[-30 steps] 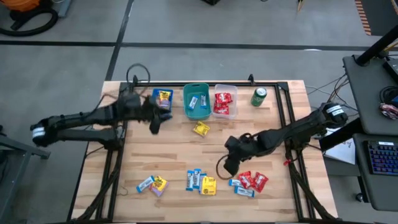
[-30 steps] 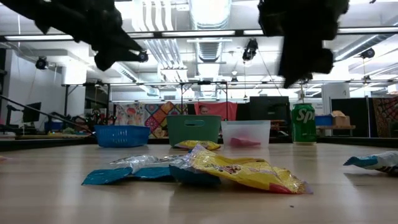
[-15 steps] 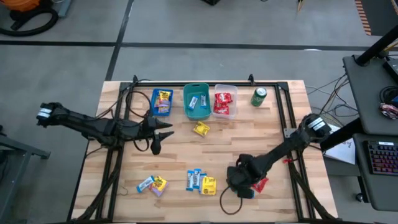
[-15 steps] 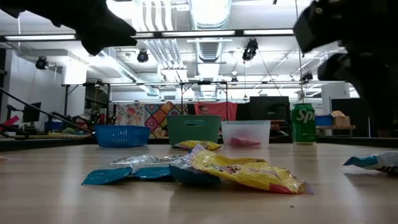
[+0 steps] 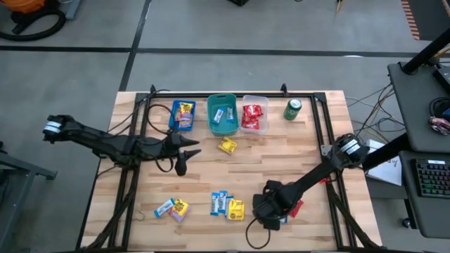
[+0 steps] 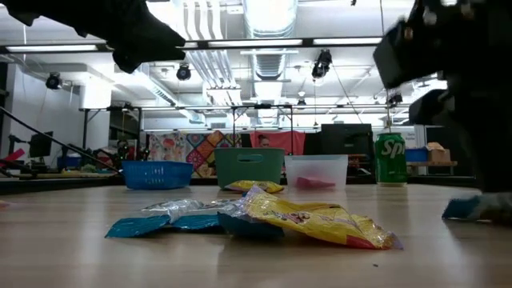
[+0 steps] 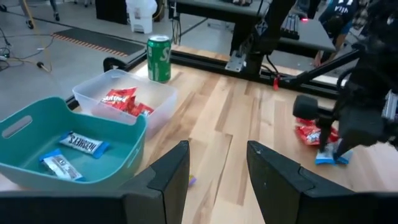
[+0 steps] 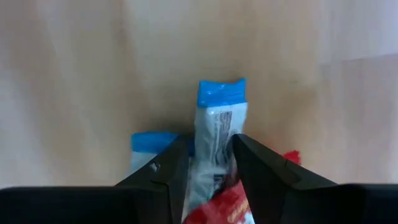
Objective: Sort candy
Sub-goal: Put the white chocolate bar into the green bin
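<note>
While the left gripper (image 5: 184, 153) hangs idle with its fingers apart over bare wood in front of the bins, the right gripper (image 8: 210, 158) is down at the near-right cluster of candy, its two dark fingers straddling an upright blue-and-white wrapped packet (image 8: 219, 124). The fingers look close to the wrapper's sides, but whether they already pinch it cannot be told. A red wrapped packet (image 8: 227, 208) sits between the fingers nearer the wrist, and a second blue packet (image 8: 151, 142) lies just beside the left finger. To do this pick cleanly, the robot would want to close on the blue-and-white packet alone, squarely across its width, and lift straight up so the red one slides free rather than riding along. Judging by the contents, this packet belongs in the teal plastic bin (image 5: 222, 115), which already holds similar blue-white bars, between the blue basket (image 5: 183, 115) of yellow candy and the clear tub (image 5: 254, 116) of red. More yellow and blue packets (image 5: 226, 205) lie scattered on the wooden table (image 5: 302, 154).
</note>
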Robot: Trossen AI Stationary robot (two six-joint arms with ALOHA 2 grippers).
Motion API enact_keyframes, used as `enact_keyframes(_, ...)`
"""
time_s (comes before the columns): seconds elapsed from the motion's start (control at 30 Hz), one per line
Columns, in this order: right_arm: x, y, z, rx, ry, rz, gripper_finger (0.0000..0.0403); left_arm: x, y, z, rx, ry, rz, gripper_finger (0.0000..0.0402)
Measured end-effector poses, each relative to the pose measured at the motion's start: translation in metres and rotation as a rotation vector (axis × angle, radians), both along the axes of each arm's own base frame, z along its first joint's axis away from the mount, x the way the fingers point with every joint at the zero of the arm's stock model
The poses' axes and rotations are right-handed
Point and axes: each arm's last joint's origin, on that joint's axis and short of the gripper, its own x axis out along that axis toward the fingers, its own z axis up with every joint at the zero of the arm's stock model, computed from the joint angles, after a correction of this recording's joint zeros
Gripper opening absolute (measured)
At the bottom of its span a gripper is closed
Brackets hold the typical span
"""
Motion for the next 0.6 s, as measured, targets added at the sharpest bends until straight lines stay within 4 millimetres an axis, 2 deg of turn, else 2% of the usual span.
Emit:
enact_keyframes(0.23, 0.011, -0.017, -0.013, -0.124, -0.021, -0.028, 0.0085, 0.009, -0.002, -0.006, -0.005, 0.008, 0.001, 0.0144)
enact_keyframes(0.43, 0.019, -0.035, -0.012, -0.220, -0.068, -0.070, 0.0039, 0.019, -0.004, -0.011, 0.003, -0.007, -0.002, 0.0144)
enact_keyframes(0.6, 0.019, -0.040, -0.003, -0.322, -0.165, -0.077, 0.0023, 0.025, -0.006, -0.008, 0.021, -0.055, -0.046, 0.0144)
